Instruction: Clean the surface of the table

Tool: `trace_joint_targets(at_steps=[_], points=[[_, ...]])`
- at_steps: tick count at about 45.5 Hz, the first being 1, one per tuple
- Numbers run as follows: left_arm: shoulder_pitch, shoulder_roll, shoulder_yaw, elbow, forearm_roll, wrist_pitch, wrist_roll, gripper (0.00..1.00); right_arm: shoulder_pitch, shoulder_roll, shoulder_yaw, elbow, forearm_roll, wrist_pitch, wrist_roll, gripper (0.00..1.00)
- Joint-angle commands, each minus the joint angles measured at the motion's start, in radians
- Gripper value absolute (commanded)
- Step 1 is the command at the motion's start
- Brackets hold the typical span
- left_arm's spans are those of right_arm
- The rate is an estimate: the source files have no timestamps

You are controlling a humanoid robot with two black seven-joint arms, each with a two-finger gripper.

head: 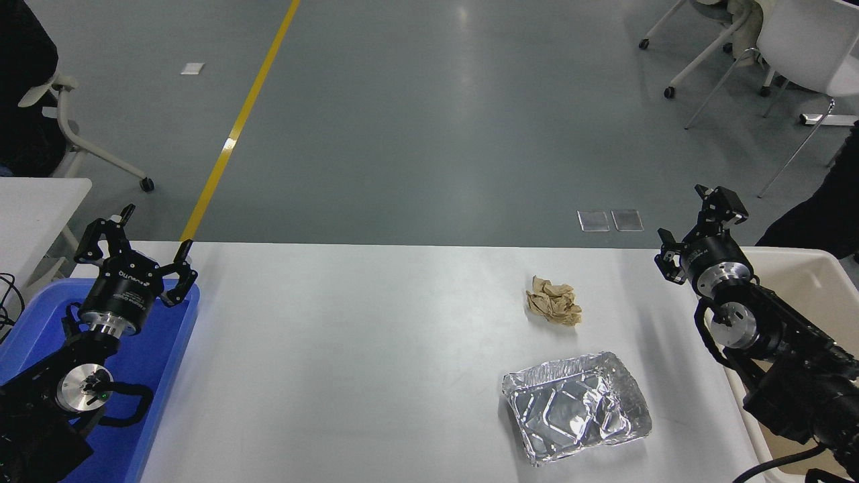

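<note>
— Right gripper (698, 225) first: where does it sit, and how do its fingers stand?

— It hangs over the far right corner of the table surface (349, 355), near the edge, with its arm coming in from the lower right. Its fingers stand spread apart, and nothing is between them.

— And the other one?

— The left gripper (134, 245) is parked at the lower left, above the blue bin (161, 362) that sits against the table's left edge. Its fingers are spread wide too, holding nothing.

— Where is the table surface itself?

— It fills the lower middle of the view, wide, white and matte, running from the blue bin on the left to a beige tub (822, 282) on the right.

— What lies on it?

— Two things, both in the right half. A crumpled wad of brown paper (553, 301) lies toward the far side, well apart from the right gripper. Nearer the camera, a dented foil tray (577, 406) rests flat with its open side up. The two are near each other but not touching.

— Anything beyond the table?

— Grey floor with a yellow line (238, 124), white chairs (798, 40) at the upper right, a smaller white table (33, 201) at the left edge, and a dark sleeve or leg of a person (822, 215) at the right edge.
</note>
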Motion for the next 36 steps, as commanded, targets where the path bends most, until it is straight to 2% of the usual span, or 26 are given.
trace_joint_targets(at_steps=[1, 11, 17, 22, 30, 36], points=[[0.0, 0.0, 0.0, 0.0, 0.0, 0.0, 0.0, 1.0, 0.086, -0.126, -0.169, 0.002, 0.009, -0.001, 0.0, 0.97], [0.0, 0.0, 0.0, 0.0, 0.0, 0.0, 0.0, 1.0, 0.191, -0.254, -0.463, 0.019, 0.044, 0.011, -0.002, 0.98], [0.0, 0.0, 0.0, 0.0, 0.0, 0.0, 0.0, 1.0, 0.242, -0.295, -0.585, 0.025, 0.061, 0.138, -0.002, 0.98], [0.0, 0.0, 0.0, 0.0, 0.0, 0.0, 0.0, 1.0, 0.261, -0.317, -0.594, 0.021, 0.058, 0.192, -0.002, 0.98], [0.0, 0.0, 0.0, 0.0, 0.0, 0.0, 0.0, 1.0, 0.34, -0.389, -0.666, 0.024, -0.026, 0.277, 0.0, 0.98], [0.0, 0.0, 0.0, 0.0, 0.0, 0.0, 0.0, 1.0, 0.464, -0.398, -0.908, 0.025, -0.17, 0.297, 0.0, 0.97]])
